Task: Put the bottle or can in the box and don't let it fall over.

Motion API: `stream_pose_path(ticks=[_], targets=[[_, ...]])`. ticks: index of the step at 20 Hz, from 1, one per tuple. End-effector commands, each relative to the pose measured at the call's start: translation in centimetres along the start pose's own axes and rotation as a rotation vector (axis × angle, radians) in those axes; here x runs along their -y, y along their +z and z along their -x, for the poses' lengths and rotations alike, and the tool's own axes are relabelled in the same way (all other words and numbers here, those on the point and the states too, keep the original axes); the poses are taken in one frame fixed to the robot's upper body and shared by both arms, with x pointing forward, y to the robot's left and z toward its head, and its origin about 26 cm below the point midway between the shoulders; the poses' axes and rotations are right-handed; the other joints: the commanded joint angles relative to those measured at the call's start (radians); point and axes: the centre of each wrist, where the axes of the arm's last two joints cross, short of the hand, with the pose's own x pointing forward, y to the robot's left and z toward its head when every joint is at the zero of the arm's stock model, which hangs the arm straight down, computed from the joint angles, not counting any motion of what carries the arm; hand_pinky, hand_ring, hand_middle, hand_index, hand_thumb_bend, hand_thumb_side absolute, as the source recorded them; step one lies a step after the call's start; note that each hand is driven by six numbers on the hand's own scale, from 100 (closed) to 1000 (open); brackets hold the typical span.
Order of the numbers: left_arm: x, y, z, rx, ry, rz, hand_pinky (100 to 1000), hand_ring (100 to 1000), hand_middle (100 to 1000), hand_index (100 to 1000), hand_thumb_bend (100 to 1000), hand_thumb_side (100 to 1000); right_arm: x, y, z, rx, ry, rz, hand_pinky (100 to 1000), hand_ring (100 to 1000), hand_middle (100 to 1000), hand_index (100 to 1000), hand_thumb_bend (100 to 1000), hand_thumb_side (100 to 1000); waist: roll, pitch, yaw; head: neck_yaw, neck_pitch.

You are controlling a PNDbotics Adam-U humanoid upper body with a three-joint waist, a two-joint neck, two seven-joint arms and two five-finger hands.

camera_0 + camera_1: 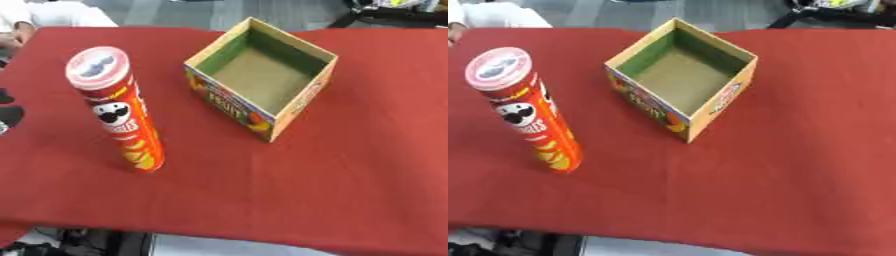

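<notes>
Red cloth covers the table (350,190), with grey floor showing beyond its far edge and below the near one. An orange crisp can (118,112) stands upright on the cloth at the left, well apart from the box (262,75), its lid red and white, a moustached face printed on its side. The cardboard box sits open-topped, green inside its walls, its printed front bearing fruit pictures and lettering that may read "FRUIT". A dark shape (7,112) at the left edge is cut off, possibly the left hand; its fingers cannot be made out. No right hand shows.
</notes>
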Motion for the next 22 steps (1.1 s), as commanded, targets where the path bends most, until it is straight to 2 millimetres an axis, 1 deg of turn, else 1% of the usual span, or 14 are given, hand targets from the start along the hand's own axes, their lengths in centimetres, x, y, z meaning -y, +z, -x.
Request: stream_pose_path(ticks=[1,13,16,17,18,20,22], targets=[[-0.3,-0.3,-1.2,0.029,-0.021,0.015,854,849,814,902,641,557,0.5,-0.6,-1.2,0.033,0.011,0.007,875,788,837,882,100,910,0.000,-0.018,-0.001,0.008,-0.010],[1.0,-1.1,-1.6,0.028,-0.027,0.097,861,855,824,911,678,530,0.2,-0.6,-1.1,0.031,0.006,0.001,875,788,837,882,100,911,0.001,-0.018,-0.008,0.021,-0.015],[1.2,-1.3,-1.7,0.038,-0.042,0.120,871,864,834,913,740,513,0.1,-0.6,-1.1,0.030,0.005,0.000,875,787,836,882,100,911,0.001,-0.018,-0.010,0.023,-0.016],[1.3,-1.3,-1.7,0.042,-0.047,0.128,872,865,835,914,747,512,0.1,-0.6,-1.1,0.030,0.005,-0.001,875,787,836,882,100,912,0.000,-0.017,-0.010,0.024,-0.016],[1.4,-1.3,-1.8,0.047,-0.055,0.138,880,870,832,913,778,506,0.1,-0.6,-1.0,0.029,0.005,-0.002,875,787,836,882,100,912,0.000,-0.017,-0.010,0.024,-0.017],[1.5,-1.4,-1.8,0.055,-0.071,0.156,887,876,833,914,794,497,0.1,-0.6,-1.0,0.027,0.005,-0.003,875,787,836,882,100,913,0.001,-0.017,-0.011,0.025,-0.018],[1.7,-1.5,-1.9,0.061,-0.085,0.171,895,881,830,914,816,511,0.0,-0.5,-1.0,0.025,0.004,-0.004,875,786,835,882,100,913,0.001,-0.017,-0.012,0.027,-0.019]])
